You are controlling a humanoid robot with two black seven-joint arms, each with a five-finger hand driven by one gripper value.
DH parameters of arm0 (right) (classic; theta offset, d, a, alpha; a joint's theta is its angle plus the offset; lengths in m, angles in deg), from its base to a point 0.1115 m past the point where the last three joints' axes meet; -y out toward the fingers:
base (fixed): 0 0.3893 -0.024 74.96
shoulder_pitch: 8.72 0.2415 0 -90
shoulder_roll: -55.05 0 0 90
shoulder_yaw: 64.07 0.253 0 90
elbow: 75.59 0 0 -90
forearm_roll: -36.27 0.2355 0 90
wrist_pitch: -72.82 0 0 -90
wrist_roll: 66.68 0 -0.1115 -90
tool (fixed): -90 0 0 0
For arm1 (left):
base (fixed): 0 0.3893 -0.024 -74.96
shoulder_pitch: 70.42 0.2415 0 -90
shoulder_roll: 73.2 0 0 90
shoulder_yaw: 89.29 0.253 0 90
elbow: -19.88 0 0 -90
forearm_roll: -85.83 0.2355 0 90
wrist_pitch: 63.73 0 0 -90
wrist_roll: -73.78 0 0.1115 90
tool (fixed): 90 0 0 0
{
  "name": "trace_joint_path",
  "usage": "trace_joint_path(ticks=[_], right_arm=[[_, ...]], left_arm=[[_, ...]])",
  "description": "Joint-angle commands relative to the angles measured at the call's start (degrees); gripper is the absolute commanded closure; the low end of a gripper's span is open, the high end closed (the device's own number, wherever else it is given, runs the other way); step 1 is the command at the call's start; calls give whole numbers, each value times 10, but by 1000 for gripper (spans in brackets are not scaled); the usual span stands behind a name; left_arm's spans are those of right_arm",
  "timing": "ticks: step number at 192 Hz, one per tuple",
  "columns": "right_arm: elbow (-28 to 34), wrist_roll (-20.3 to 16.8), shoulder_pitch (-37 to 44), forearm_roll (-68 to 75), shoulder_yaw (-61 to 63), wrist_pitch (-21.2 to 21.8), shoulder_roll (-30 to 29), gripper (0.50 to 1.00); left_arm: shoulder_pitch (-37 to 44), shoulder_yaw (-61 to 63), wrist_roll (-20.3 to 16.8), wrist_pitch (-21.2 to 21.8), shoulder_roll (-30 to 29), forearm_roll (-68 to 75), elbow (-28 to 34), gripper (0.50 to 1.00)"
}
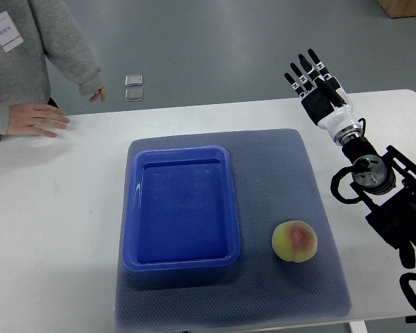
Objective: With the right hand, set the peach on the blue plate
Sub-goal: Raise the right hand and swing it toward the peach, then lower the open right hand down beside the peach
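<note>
A blue plate (182,208) sits on a grey mat (312,208) on the white table (55,229), with the peach (295,241) on the mat at its 4 o'clock, apart from it. The right hand (313,84) hovers at the peach's 12 o'clock, fingers spread and empty. A person's hand (35,119) rests on the table at 10 o'clock.

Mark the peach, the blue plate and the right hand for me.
peach (295,241), top view, middle of the fruit.
blue plate (182,258), top view, near rim.
right hand (317,94), top view, back of the palm; fingers spread, holding nothing.
</note>
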Motion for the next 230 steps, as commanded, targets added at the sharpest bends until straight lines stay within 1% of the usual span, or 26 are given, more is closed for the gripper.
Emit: trace_joint_path(ticks=[1,52,69,82,91,92,104,114,115,131,141,142,150,160,161,163,179,185,200,202,203,212,213,215,222,230], right_arm=[[1,0,1,0,-4,1,3,570],[3,-1,9,-2,-31,0,11,570],[22,-2,33,-32,-70,7,59,570],[34,-7,52,-78,-108,9,82,570],[34,-7,52,-78,-108,9,82,570],[49,-13,73,-131,-146,12,109,570],[69,-23,100,-205,-205,26,153,570],[69,-23,100,-205,-205,26,153,570],[86,-34,130,-265,-255,41,188,570],[116,-48,189,-341,-343,74,249,570],[116,-48,189,-341,-343,74,249,570],[133,-56,235,-373,-404,99,284,570],[148,-63,284,-394,-465,123,311,570],[148,-63,284,-394,-465,123,311,570],[166,-71,350,-409,-548,154,337,570],[169,-74,366,-411,-567,159,342,570],[208,-91,470,-417,-690,159,366,570],[220,-97,494,-417,-717,159,371,570],[287,-115,581,-417,-808,159,395,570],[287,-115,582,-417,-808,159,395,570],[297,-116,591,-416,-816,159,398,570],[297,-116,591,-416,-816,159,398,570],[347,-120,626,-416,-850,159,409,570],[358,-121,633,-416,-856,159,412,570],[385,-123,647,-413,-867,159,418,570],[385,-123,647,-413,-867,159,418,570]], left_arm=[[0,0,0,0,0,0,0,500],[0,1,0,0,0,0,0,500],[0,1,0,0,0,0,-1,500],[0,1,0,0,0,0,-3,500],[0,1,0,0,0,0,-3,500],[0,1,0,-1,0,0,-3,500],[0,1,0,-1,0,0,-4,500],[0,1,0,-1,0,0,-4,500],[-2,1,0,-1,0,1,-4,500],[-4,1,0,-1,0,2,-4,500],[-4,1,0,-1,0,2,-4,500],[-4,1,0,-2,0,3,-5,500],[-5,1,0,-2,0,3,-6,500],[-5,1,0,-2,0,3,-6,500],[-9,1,0,-1,0,2,-11,500],[-9,1,0,-2,0,2,-12,500],[-10,2,0,-2,0,2,-12,500],[-10,2,0,-2,0,2,-12,500],[-11,1,0,-2,0,3,-13,500],[-11,1,0,-2,0,3,-13,500],[-12,1,0,-2,0,2,-13,500],[-12,1,0,-2,0,2,-13,500],[-12,1,0,-2,0,3,-13,500],[-12,1,0,-2,0,3,-13,500],[-12,1,0,-2,0,3,-13,500],[-12,1,0,-2,0,3,-13,500]])
